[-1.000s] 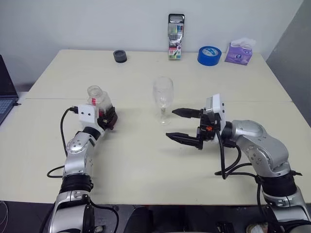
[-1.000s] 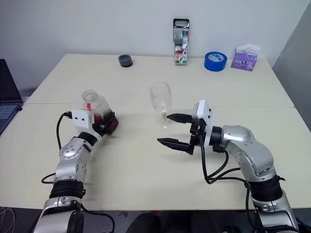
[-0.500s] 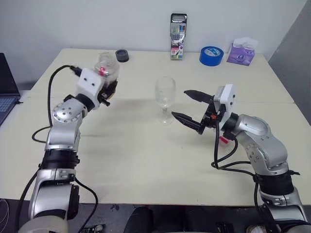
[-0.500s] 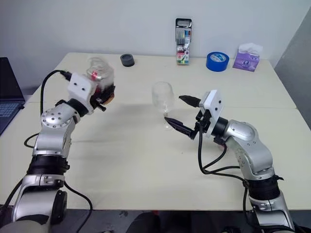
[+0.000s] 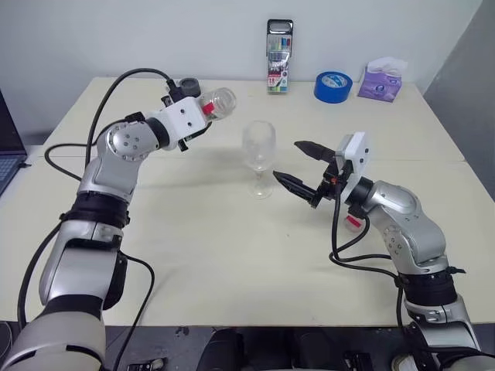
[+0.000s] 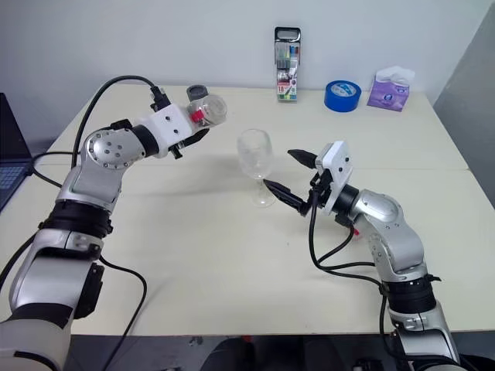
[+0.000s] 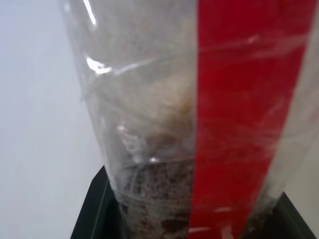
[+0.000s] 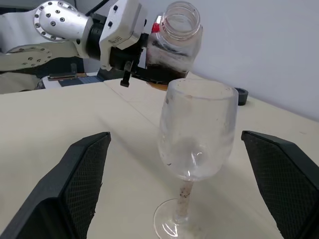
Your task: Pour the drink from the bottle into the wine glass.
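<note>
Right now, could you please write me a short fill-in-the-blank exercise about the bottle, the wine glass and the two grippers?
1. The left gripper is shut on the ____.
2. The right gripper has its jaws ____, with the wine glass standing just beyond its fingertips.
3. The wine glass stands ____ on the table.
4. The roll of tape at the far edge of the table is ____ in colour.

Missing words: bottle; open; upright; blue

You have bright, even overhead light with soft, short shadows on the table. The wine glass is sharp, with small highlights. The bottle, very close to the left wrist camera, appears blurred.
</note>
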`<state>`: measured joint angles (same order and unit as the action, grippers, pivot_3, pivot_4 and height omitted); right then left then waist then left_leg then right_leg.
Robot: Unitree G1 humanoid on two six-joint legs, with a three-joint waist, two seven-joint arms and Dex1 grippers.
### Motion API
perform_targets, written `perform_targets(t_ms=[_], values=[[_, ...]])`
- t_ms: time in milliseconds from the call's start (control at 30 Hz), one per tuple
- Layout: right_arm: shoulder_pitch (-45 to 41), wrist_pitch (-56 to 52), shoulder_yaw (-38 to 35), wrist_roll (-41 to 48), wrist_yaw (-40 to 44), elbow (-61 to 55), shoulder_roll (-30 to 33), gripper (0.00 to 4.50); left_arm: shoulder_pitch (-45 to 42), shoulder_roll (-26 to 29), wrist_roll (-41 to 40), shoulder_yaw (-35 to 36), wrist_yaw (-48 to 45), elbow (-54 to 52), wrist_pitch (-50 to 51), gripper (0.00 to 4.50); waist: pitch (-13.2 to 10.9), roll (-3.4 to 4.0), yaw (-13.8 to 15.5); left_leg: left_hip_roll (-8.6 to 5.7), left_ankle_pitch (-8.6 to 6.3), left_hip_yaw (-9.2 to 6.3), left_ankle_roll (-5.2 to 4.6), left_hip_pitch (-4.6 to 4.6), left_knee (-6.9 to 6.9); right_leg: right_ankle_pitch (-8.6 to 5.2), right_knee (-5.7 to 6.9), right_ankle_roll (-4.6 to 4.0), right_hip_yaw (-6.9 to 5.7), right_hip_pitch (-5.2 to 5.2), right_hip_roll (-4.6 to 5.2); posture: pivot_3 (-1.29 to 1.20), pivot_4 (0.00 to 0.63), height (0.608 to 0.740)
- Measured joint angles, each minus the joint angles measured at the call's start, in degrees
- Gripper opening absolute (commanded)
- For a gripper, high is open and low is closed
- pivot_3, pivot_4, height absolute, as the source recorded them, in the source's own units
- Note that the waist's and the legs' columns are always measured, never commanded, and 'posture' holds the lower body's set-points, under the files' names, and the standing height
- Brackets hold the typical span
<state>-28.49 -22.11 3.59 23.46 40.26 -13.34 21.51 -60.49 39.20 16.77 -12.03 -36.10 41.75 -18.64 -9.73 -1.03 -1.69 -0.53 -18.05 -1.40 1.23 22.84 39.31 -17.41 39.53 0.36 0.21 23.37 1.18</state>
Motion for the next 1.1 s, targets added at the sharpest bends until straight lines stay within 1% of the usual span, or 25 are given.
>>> perform_targets(t_ms=[67, 333, 767, 1100], values=[[0.41, 0.00, 0.03, -0.12, -0.34, 0.00, -0.10, 4.50, -1.73, 0.02, 2.21, -1.46, 0.79, 2.39, -3.11, 1.66, 0.00, 0.00, 0.00, 0.04, 0.00, 0.00, 0.00, 0.14, 0.39, -0.01, 0.15, 0.00, -0.04, 0.06, -0.01, 0.00, 0.150, 0.740], [0.96, 0.00, 0.05, -0.13, -1.04, -0.60, -0.39, 4.50, -6.59, 0.01, 8.98, -5.72, 3.91, 10.19, -11.75, 1.66, -0.01, -0.01, -0.04, 0.01, -0.01, 0.05, -0.02, 0.12, 0.58, -0.01, 0.52, 0.01, 0.04, 0.11, -0.01, 0.00, 0.150, 0.740], [0.96, 0.00, 0.08, -0.13, -1.68, -0.93, -0.67, 4.50, -14.78, -0.11, 17.32, -10.35, 9.40, 18.69, -17.75, 1.66, -0.01, -0.01, -0.06, 0.00, -0.01, 0.06, -0.02, 0.12, 0.60, -0.01, 0.56, 0.01, 0.05, 0.13, -0.01, 0.00, 0.150, 0.740], [1.02, 0.00, 0.31, -0.13, -1.77, -0.94, -1.54, 4.50, -20.43, -0.22, 24.37, -15.56, 15.32, 23.34, -21.52, 1.66, -0.01, -0.02, -0.05, -0.01, -0.01, 0.07, -0.02, 0.12, 0.61, -0.01, 0.57, 0.01, 0.07, 0.14, -0.01, 0.00, 0.150, 0.740]])
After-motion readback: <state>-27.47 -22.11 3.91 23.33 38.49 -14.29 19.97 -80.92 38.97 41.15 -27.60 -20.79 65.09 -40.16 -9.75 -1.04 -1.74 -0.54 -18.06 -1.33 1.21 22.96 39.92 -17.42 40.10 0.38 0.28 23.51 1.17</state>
